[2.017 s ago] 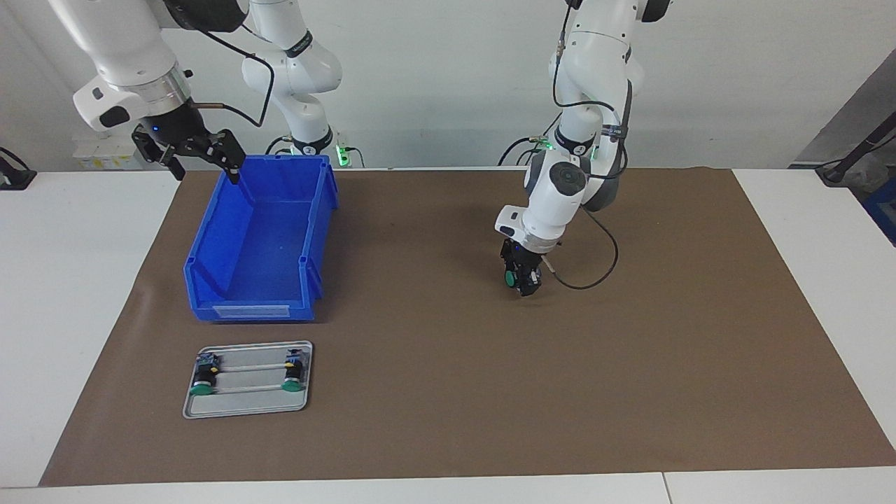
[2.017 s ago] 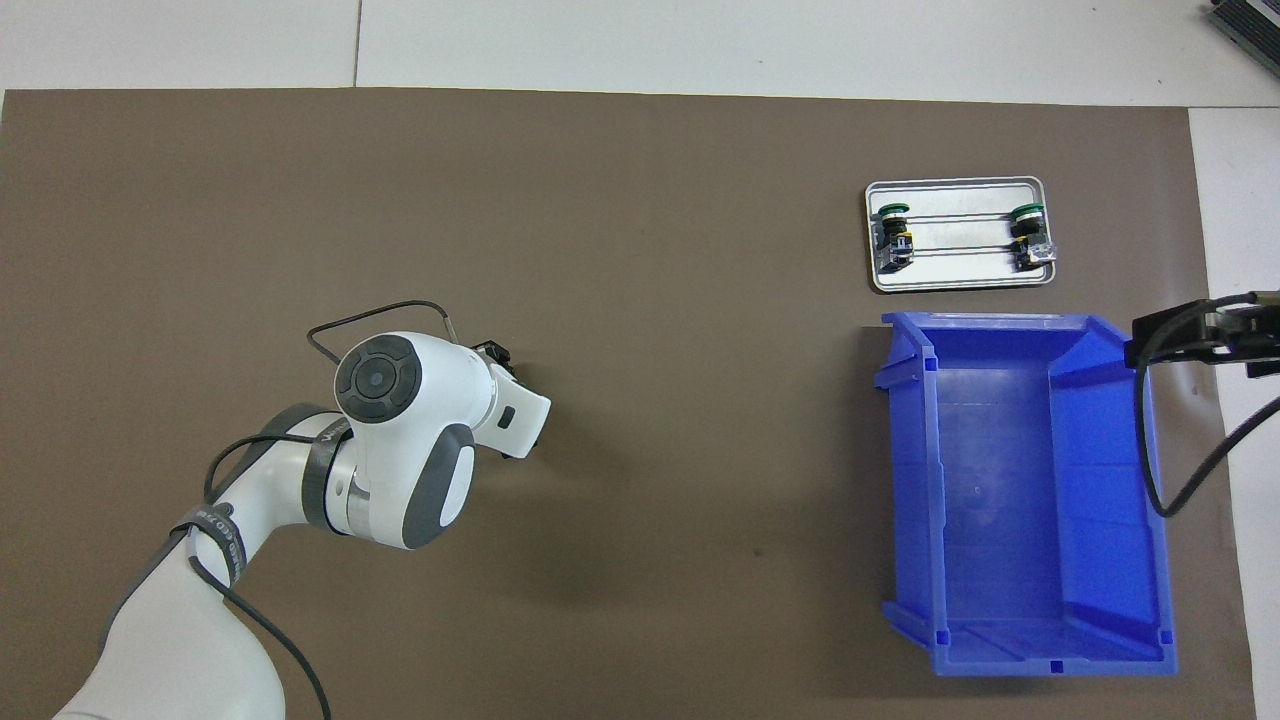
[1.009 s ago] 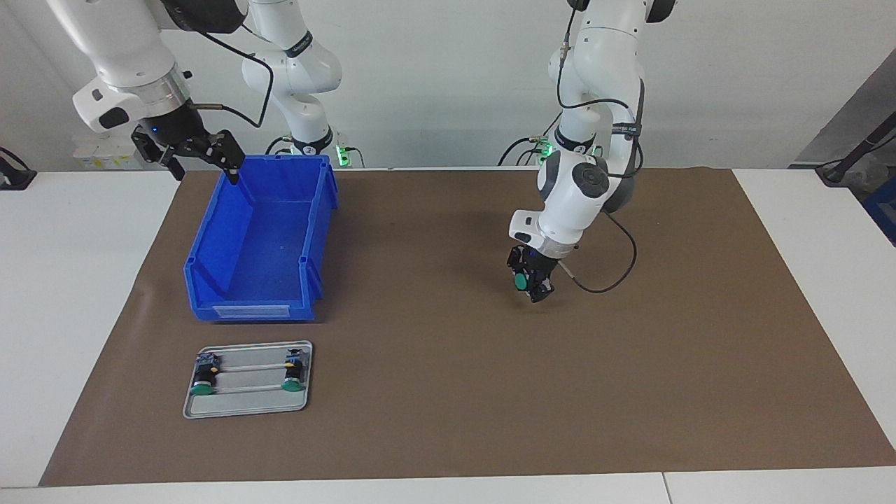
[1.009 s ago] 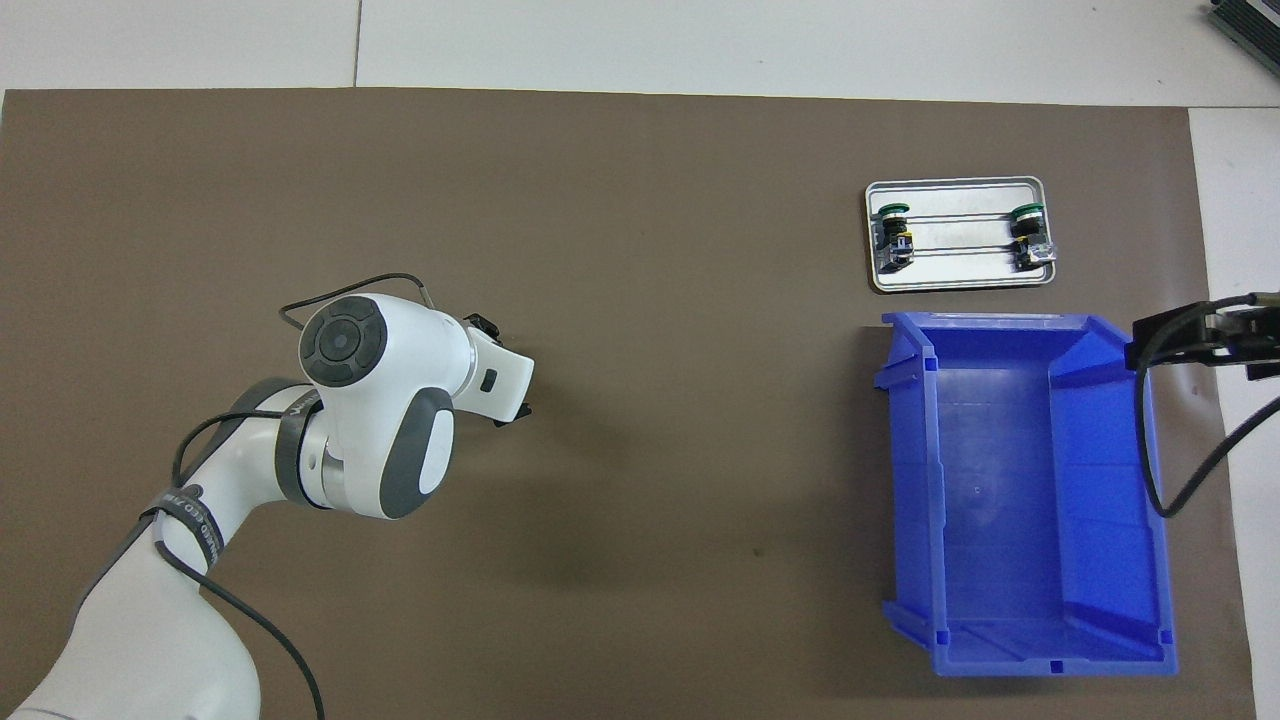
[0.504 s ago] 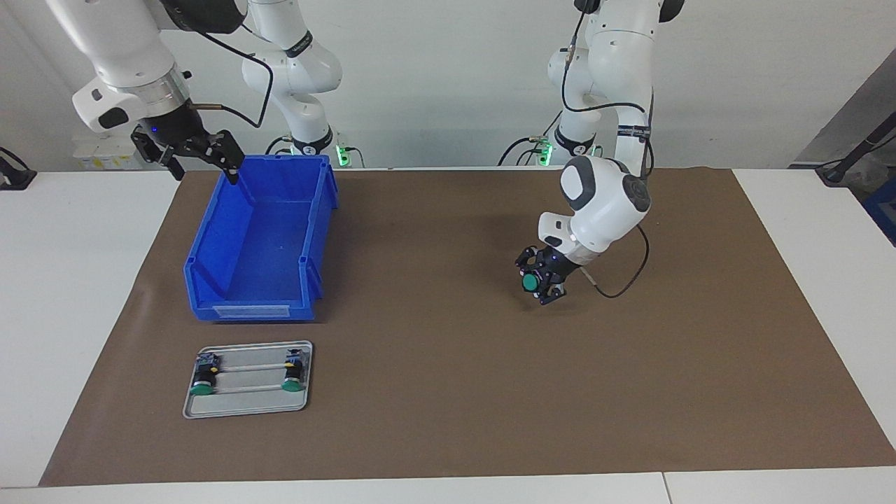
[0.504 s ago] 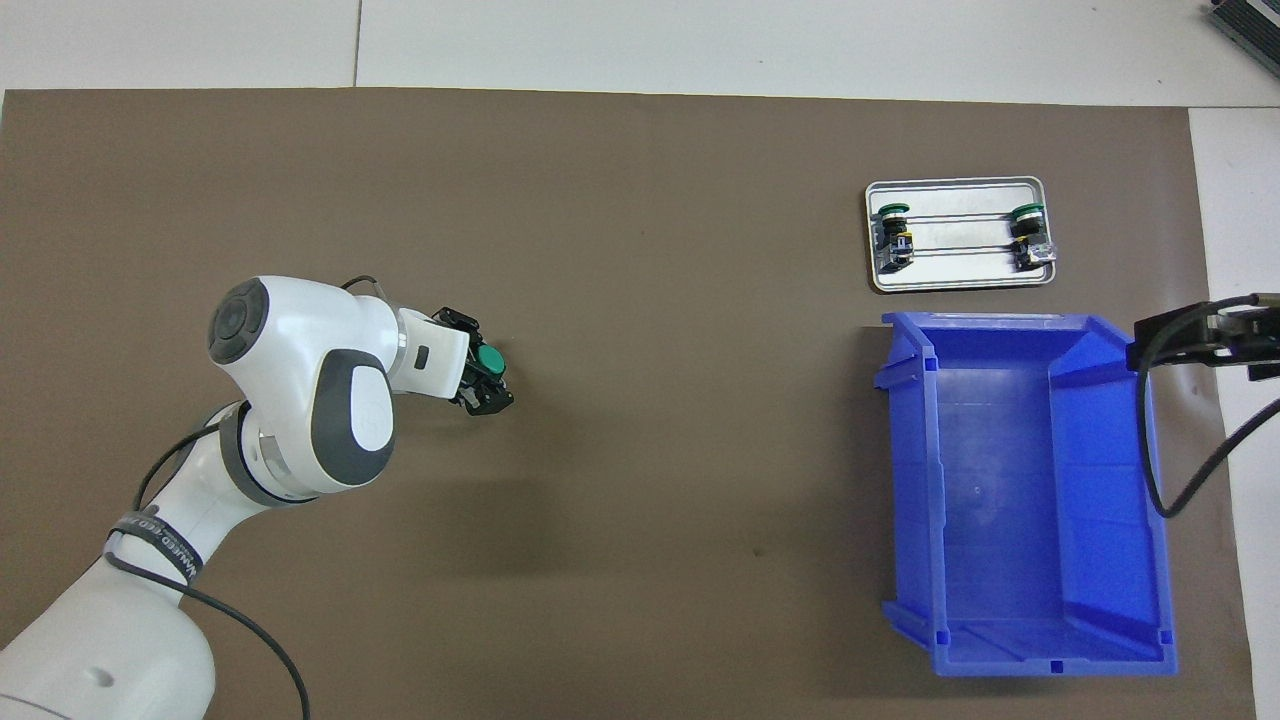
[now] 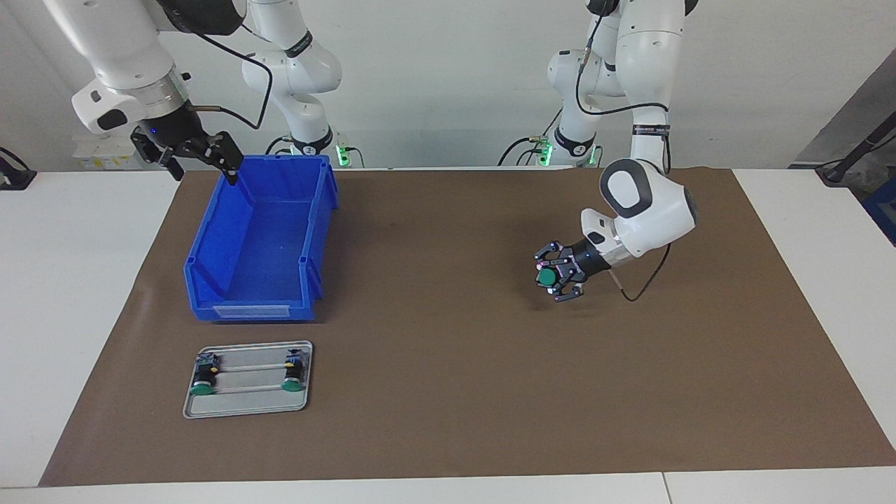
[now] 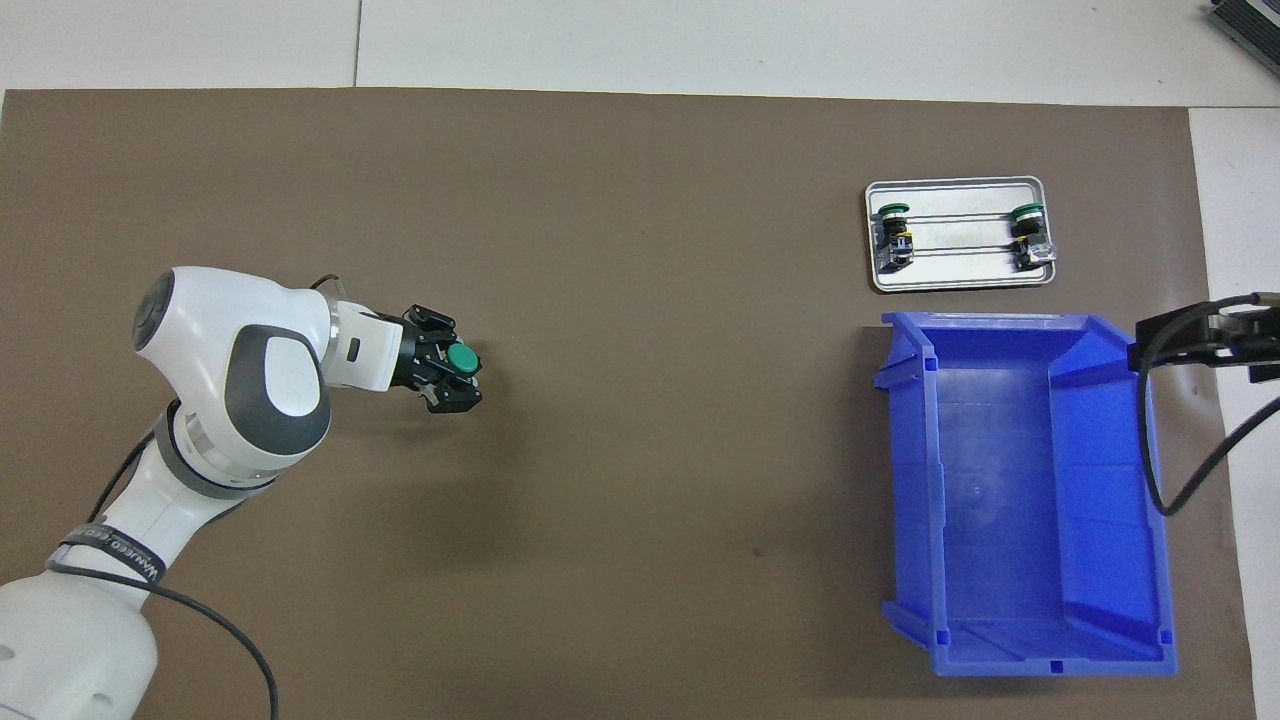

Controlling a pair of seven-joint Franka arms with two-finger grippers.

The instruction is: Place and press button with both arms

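My left gripper (image 7: 556, 274) (image 8: 450, 365) slants down, low over the brown mat (image 7: 434, 392), and points toward the right arm's end. It is shut on a button (image 7: 548, 277) (image 8: 461, 358) whose round green cap faces outward between the fingers. Two more buttons (image 7: 201, 389) (image 7: 292, 384) lie on a small metal tray (image 7: 248, 408) (image 8: 955, 285). My right gripper (image 7: 203, 166) waits, open and holding nothing, above the blue bin's end nearest the tray.
A large blue bin (image 7: 210, 238) (image 8: 910, 480) stands on the mat toward the right arm's end, nearer to the robots than the tray. Brown mat covers most of the white table (image 7: 70, 280).
The left arm swung its wrist outward toward its own end of the table. The gripper turned from pointing down to a slant, still carrying the button. The right arm stayed still.
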